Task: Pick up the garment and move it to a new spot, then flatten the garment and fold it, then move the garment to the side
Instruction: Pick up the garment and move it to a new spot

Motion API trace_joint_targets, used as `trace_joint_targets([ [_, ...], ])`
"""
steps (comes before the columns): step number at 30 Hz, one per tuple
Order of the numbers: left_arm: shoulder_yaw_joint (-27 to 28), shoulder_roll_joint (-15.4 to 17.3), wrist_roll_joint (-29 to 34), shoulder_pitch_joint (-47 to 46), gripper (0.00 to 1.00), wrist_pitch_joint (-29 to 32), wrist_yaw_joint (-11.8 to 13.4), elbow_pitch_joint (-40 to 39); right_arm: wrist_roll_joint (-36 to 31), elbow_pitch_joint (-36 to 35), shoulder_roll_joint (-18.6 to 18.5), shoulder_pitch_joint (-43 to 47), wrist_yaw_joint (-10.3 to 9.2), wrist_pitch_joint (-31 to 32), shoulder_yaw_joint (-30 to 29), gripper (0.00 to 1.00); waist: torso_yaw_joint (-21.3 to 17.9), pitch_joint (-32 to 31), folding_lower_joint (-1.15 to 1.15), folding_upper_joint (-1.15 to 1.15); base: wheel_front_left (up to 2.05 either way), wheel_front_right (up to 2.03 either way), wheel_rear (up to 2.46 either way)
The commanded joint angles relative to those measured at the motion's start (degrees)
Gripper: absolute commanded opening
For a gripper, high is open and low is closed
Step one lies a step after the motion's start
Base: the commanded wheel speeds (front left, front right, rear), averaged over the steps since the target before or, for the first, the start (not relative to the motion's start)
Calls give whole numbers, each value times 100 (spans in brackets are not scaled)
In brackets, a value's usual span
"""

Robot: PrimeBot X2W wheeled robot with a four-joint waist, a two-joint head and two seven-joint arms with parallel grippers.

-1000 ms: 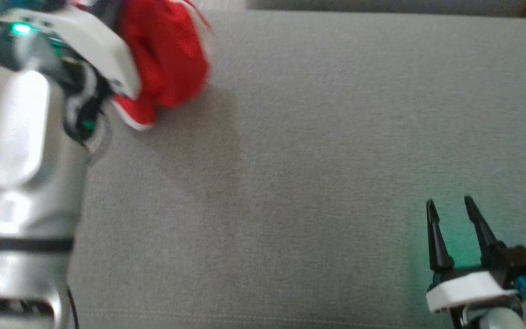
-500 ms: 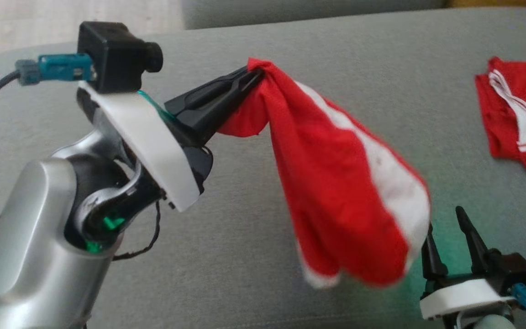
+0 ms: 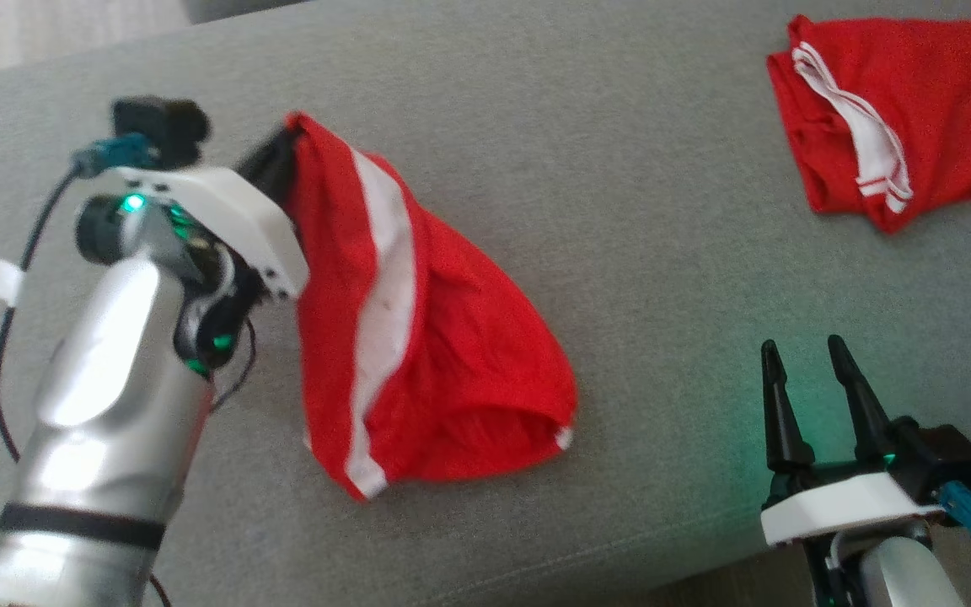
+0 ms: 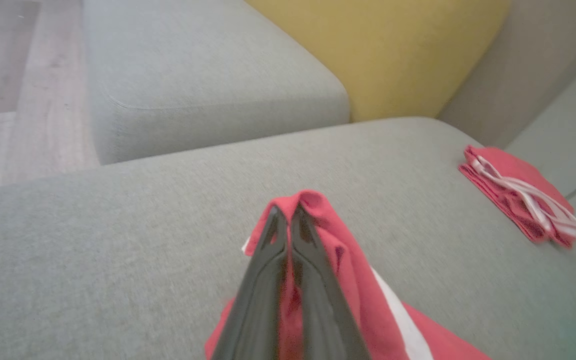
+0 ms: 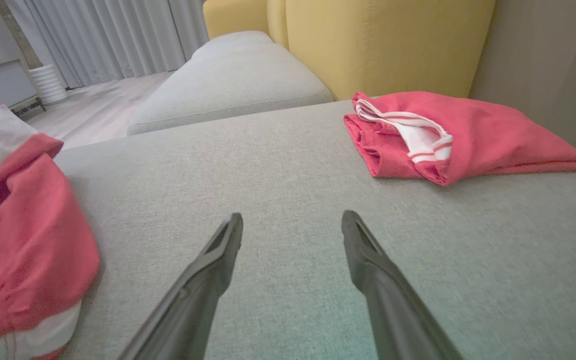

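Garment: red shorts (image 3: 435,354) with a white side stripe, pinched at one bunched end by the left gripper (image 3: 279,152). The two dark fingers are pressed together on the cloth, with a fold of red wrapped over the tips in the left wrist view (image 4: 285,212).

Orientation: in the head view the long axis runs from the gripped end at upper left down to the open hem at lower right. The white stripe follows that line and ends at a white-edged corner at the bottom. The cloth is narrow at the grip and fans out wide below.

Position: the shorts are over the left part of the grey seat cushion (image 3: 620,253). The lower hem is at or just above the fabric; contact cannot be settled. In the right wrist view the shorts (image 5: 28,250) bulge at the left edge.

Right gripper (image 3: 802,350): fingers spread wide, nothing between them, low over the near right of the cushion, well apart from the shorts.

Second red garment (image 3: 890,110), white-trimmed and folded, lies flat at the far right of the cushion, near the yellow back cushion (image 5: 383,40).
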Motion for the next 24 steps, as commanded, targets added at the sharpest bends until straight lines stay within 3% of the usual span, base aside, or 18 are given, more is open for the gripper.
trace_joint_targets([
  [1, 264, 107, 34, -384, 0, -190, 16, -97, 26, -135, -34, -173, -4, -63, 133, 100, -102, 83, 0, 0, 0, 0, 0],
  [2, 312, 68, 45, -457, 0, -407, 34, 172, 29, -123, -34, -178, -4, -63, 128, 100, -122, 90, 0, 0, 0, 0, 0],
  [3, 309, 54, 83, -521, 27, -571, 17, 421, 28, -110, -34, -180, -4, -63, 121, 100, -136, 90, 0, 0, 0, 0, 0],
  [4, 284, 52, 140, -579, 46, -726, -3, 642, 26, -99, -34, -178, -4, -63, 115, 100, -143, 84, 0, 0, 0, 0, 0],
  [5, 260, 46, 191, -624, 82, -877, -18, 833, 25, -90, -34, -171, -4, -63, 107, 100, -142, 73, 0, 0, 0, 0, 0],
  [6, 241, 43, 244, -660, 100, -1012, -7, 1012, 23, -80, -34, -161, -4, -63, 94, 100, -133, 54, 0, 0, 0, 0, 0],
  [11, 77, 62, 610, -714, 100, -1799, 146, 1523, -38, -60, -34, -78, -4, -63, -4, 100, 18, -122, 0, 0, 0, 0, 0],
  [15, 52, -34, 733, -510, 100, -2146, 332, 1490, -136, -119, -34, 2, -4, -63, -113, 100, 220, -326, 0, 0, 0, 0, 0],
  [24, 65, -326, 1000, 931, 100, -2273, 760, 104, -344, -273, -34, 278, -4, -63, -396, 100, 788, -755, 0, 0, 0, 0, 0],
])
